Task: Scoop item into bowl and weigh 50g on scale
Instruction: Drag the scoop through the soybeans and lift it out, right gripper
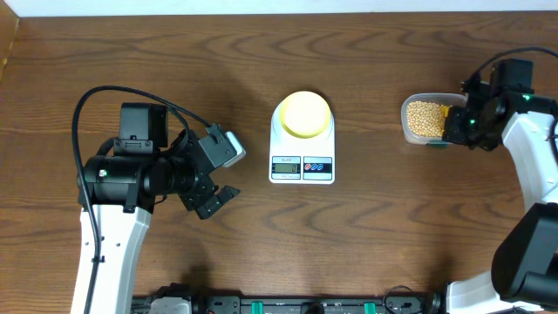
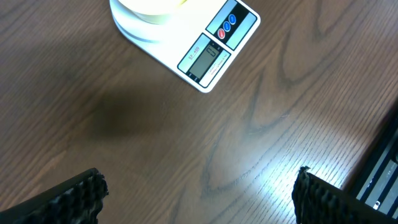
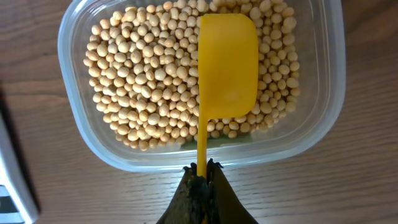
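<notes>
The right gripper [image 3: 202, 178] is squeezing its jaws together on the thin handle of the yellow scoop [image 3: 227, 65]. The scoop is lying out over the beans [image 3: 143, 87] in the clear tub [image 3: 71, 81], which is sitting at about 3 o'clock from the scale [image 1: 302, 166]. The pale yellow bowl [image 1: 303, 114] is resting on the scale, at 12 o'clock from its display, while the left gripper [image 2: 196, 199] is hovering over the bare surface [image 2: 186, 124] around 8 o'clock from the scale, jaws wide apart and holding nothing.
</notes>
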You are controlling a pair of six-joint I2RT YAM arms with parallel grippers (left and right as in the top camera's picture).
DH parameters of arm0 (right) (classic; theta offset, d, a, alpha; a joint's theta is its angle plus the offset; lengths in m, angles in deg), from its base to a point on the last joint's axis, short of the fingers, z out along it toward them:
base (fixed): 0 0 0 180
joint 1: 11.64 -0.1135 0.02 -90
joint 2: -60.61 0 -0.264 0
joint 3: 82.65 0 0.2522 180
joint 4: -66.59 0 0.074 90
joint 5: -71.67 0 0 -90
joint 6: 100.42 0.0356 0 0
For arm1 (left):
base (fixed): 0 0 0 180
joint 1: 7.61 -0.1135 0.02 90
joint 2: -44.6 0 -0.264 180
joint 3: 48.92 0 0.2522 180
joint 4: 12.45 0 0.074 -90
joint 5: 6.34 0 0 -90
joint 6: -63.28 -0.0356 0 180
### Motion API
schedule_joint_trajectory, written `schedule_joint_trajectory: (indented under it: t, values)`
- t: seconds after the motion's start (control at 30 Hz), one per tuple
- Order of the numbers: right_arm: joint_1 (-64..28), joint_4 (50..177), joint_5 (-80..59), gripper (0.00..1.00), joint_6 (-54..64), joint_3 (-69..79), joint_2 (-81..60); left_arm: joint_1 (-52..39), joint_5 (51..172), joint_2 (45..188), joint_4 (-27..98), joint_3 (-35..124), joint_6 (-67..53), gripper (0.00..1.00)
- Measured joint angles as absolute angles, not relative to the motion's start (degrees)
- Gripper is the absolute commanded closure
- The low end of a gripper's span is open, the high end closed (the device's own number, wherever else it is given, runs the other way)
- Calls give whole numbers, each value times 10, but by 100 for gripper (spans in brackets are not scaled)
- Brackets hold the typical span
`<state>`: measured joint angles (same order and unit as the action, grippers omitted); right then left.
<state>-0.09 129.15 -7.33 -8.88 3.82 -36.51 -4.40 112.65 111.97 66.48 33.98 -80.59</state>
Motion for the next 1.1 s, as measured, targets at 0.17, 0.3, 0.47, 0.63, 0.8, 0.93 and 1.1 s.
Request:
schedule_joint_trajectory:
  t: [0.17,0.3,0.47,0.63,0.8,0.93,1.1]
  values:
    - [7,1297,-55,99,-69,38,-365,-44,1126,1120,665,340,-806,2]
    - [8,1296,-42,99,-54,35,-365,-44,1126,1120,665,340,-806,2]
    - [9,1295,-29,99,-39,13,-365,-44,1126,1120,665,340,-806,2]
    - [13,1289,-20,99,-20,-11,-365,-44,1127,1120,665,340,-806,2]
    - [29,1287,-7,99,-12,-16,-365,-44,1126,1120,665,340,-806,2]
    - [46,1287,4,99,-4,-19,-365,-44,1126,1120,665,340,-806,2]
    - [74,1286,32,99,-1,-22,-365,-44,1126,1120,665,340,-806,2]
